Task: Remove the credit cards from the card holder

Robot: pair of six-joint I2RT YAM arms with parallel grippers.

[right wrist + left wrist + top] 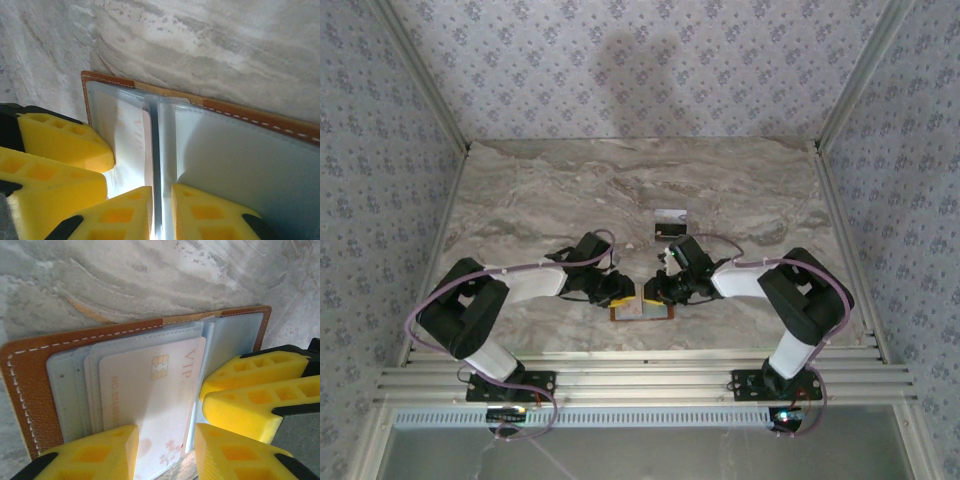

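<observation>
The brown card holder (642, 312) lies open on the marble table between my two grippers, its grey-blue pockets facing up (30, 370) (260, 120). A pale credit card (150, 390) marked VIP sticks partway out of its left pockets, with more card edges stacked under it. My left gripper (166, 430) (623, 291) stands over that card's lower part, jaws apart, with nothing clamped. My right gripper (162, 190) (658, 290) straddles the holder's centre fold with a narrow gap. Its fingers (250, 405) reach in beside the card. A small box stands on the table behind.
Patterned walls and metal rails (620, 385) enclose the marble table (520, 200). Both arms fold inward and meet near the front middle.
</observation>
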